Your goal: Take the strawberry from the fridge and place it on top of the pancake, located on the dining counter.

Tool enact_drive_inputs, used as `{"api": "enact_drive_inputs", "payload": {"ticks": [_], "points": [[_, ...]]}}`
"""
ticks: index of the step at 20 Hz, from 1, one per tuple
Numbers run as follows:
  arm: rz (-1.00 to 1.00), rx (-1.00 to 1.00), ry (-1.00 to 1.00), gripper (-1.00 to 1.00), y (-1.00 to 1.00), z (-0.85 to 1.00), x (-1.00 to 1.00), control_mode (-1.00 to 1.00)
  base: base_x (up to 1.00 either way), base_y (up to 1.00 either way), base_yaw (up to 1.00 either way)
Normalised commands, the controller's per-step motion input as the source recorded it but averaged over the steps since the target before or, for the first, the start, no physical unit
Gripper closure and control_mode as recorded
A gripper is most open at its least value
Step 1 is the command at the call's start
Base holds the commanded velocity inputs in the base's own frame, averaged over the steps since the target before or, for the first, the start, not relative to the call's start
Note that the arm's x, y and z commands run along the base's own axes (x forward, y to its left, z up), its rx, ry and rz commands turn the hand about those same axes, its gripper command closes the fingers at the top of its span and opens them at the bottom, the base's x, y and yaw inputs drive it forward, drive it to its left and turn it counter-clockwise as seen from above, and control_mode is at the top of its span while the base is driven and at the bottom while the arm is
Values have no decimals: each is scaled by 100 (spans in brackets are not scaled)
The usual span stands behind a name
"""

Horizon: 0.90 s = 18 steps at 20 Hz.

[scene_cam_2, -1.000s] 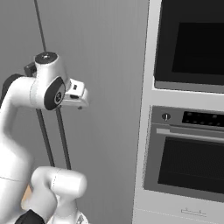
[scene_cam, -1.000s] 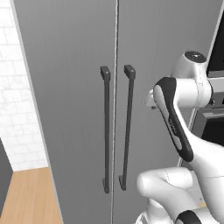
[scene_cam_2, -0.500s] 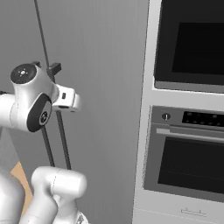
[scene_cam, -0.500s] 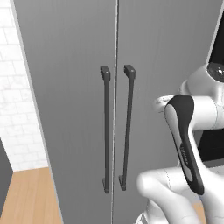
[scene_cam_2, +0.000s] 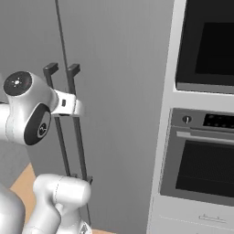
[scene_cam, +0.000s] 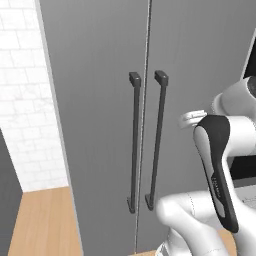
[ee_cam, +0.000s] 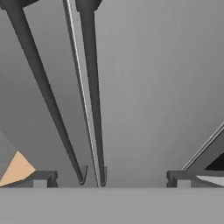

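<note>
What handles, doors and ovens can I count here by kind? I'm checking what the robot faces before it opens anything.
Fridge doors: 2, left door, right door, both shut.
Dark bar handles: 2, left handle, right handle.
Built-in ovens: 2, upper oven, lower oven.
Total: 6.

A light wooden floor [scene_cam: 42,220] carries the scene. The tall grey fridge [scene_cam: 100,125] stands directly on it, both doors shut. Beside the fridge, a white oven cabinet [scene_cam_2: 183,215] reaches down toward the same floor.
</note>
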Motion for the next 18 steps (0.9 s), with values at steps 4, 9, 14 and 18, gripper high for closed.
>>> {"api": "enact_drive_inputs", "payload": {"ticks": [4,9,14,18], "points": [[0,0,0,-100,0,0,0,100,-22,28,-1],[0,0,0,-100,0,0,0,100,-49,0,0],[0,0,0,-100,0,0,0,100,-67,-1,0],[0,0,0,-100,0,0,0,100,-61,0,0]]}}
